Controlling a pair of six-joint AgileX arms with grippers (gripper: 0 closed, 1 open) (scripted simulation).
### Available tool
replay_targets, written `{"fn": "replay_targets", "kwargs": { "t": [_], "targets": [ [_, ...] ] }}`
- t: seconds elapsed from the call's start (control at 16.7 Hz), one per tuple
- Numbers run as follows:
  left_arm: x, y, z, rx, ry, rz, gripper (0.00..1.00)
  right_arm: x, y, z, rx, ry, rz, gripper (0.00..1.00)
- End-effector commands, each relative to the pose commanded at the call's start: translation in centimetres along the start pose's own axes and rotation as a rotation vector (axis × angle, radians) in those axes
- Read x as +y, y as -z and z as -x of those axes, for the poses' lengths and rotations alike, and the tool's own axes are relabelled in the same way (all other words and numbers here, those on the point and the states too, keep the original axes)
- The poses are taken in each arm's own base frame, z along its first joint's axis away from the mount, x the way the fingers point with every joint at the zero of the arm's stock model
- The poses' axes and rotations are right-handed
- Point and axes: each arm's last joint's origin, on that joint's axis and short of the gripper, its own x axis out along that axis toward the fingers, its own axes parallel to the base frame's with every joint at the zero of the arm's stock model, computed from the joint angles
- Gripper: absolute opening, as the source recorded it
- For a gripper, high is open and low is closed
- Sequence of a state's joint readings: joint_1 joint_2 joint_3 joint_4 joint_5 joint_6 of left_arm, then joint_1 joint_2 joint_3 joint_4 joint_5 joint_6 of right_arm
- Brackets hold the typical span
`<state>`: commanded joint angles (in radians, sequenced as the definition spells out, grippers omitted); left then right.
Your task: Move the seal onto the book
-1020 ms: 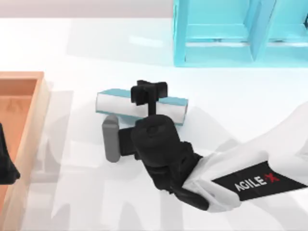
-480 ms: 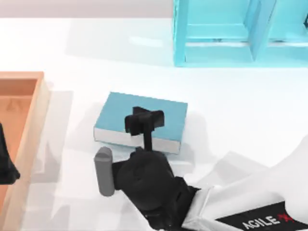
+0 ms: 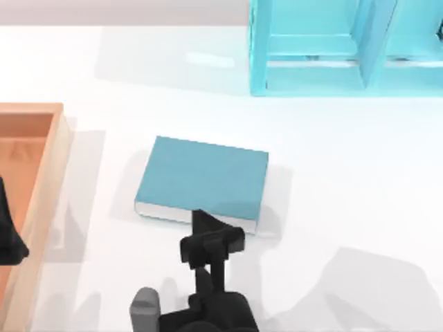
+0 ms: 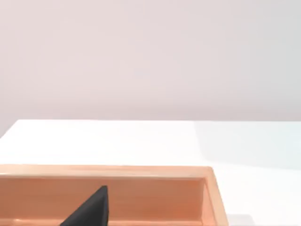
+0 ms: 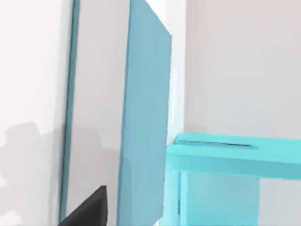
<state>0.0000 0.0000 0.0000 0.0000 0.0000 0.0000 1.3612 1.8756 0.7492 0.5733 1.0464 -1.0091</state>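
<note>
Book (image 3: 204, 178): flat on the table, cover bare, ready as the landing spot.
Seal: not seen on it.
Right gripper (image 3: 211, 243): at the book's near edge (finger state unclear).
Left gripper (image 3: 10, 238): parked over the wooden tray (image 3: 41, 114).

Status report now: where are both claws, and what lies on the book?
Right claw at book's near edge. Left claw parked over wooden tray. Book cover bare; no seal on it. Nothing in the way.
</note>
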Motion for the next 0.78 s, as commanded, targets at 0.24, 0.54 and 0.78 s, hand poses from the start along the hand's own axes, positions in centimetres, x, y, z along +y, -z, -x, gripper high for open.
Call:
{"fn": "replay_targets", "kwargs": {
  "t": [0.24, 0.54, 0.78],
  "targets": [
    [0.0, 0.0, 0.0, 0.0, 0.0, 0.0, 1.0, 0.0, 0.0, -0.2, 0.002, -0.001, -0.001, 1.0],
    [0.0, 0.0, 0.0, 0.0, 0.0, 0.0, 1.0, -4.3, 3.3, -2.2, 0.048, 0.009, -0.25, 1.0],
    [0.0, 0.0, 0.0, 0.0, 0.0, 0.0, 1.0, -10.3, 11.0, -3.0, 0.1, 0.062, -0.659, 1.0]
  ]
}}
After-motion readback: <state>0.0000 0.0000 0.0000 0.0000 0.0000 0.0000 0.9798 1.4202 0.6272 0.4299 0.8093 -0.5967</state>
